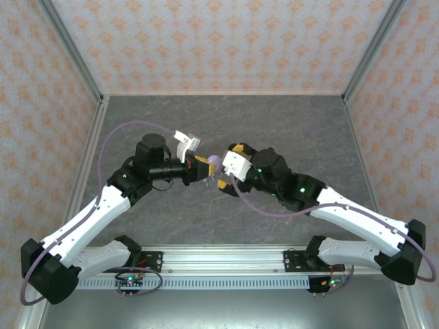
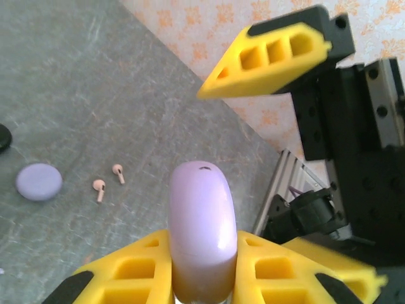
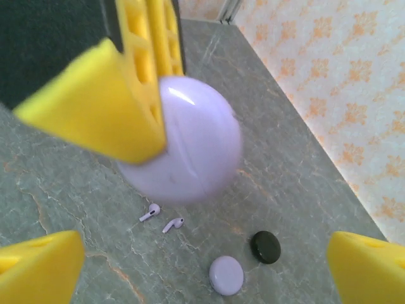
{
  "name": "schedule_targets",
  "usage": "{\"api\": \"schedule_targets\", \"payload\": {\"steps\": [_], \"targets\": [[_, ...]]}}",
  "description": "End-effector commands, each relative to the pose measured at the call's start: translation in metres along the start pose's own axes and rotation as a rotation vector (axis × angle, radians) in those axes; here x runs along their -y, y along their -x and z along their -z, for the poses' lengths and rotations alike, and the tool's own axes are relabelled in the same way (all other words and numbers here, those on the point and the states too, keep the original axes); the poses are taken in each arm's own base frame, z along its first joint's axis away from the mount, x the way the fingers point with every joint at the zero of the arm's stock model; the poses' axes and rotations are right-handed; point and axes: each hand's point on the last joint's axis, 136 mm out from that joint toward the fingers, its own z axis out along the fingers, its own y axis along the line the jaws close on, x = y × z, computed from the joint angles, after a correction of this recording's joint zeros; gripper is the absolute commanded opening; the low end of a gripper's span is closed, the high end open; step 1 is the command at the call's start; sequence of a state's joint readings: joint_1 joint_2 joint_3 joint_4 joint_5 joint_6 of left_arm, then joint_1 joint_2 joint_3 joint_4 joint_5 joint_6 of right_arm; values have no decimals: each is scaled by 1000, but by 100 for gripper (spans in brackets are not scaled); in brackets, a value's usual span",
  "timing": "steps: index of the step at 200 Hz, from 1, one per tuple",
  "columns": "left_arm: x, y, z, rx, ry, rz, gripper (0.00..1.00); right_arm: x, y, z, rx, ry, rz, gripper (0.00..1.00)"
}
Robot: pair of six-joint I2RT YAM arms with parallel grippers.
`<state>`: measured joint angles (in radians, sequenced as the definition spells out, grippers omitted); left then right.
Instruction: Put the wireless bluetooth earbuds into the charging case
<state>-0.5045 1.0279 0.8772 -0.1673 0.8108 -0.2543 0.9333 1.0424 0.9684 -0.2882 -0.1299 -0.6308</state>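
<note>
My left gripper point(image 1: 201, 168) is shut on a lilac charging case point(image 1: 214, 162) and holds it above the table's middle. In the left wrist view the case point(image 2: 201, 202) stands on edge between the yellow fingers point(image 2: 126, 272), its lid shut. My right gripper point(image 1: 225, 170) faces it with jaws wide open and nothing between them. In the right wrist view the case point(image 3: 196, 142) is just in front of the right gripper point(image 3: 205, 253). Two lilac earbuds point(image 3: 150, 211) point(image 3: 173, 223) lie on the table below.
A lilac round disc point(image 3: 226, 275) and a black round disc point(image 3: 265, 246) rest on the grey table point(image 1: 274, 123) near the lilac buds. The lilac disc point(image 2: 39, 182) also lies right of the lilac buds. Patterned walls enclose the table on three sides.
</note>
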Motion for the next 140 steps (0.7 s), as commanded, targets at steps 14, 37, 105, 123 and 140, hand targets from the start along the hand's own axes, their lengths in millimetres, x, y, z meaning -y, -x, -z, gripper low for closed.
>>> {"api": "schedule_targets", "payload": {"steps": [14,37,105,123,140], "targets": [[-3,8,2,81,70,-281,3,1,-5,30,118,99,-365,99],[4,1,1,77,59,-432,0,11,7,44,284,100,-524,99],[14,-8,3,107,64,-642,0,3,29,34,355,211,-535,90],[15,-9,3,105,59,-642,0,2,29,25,338,222,-527,89],[15,-10,2,102,56,-641,0,4,26,17,317,212,-530,88]]}}
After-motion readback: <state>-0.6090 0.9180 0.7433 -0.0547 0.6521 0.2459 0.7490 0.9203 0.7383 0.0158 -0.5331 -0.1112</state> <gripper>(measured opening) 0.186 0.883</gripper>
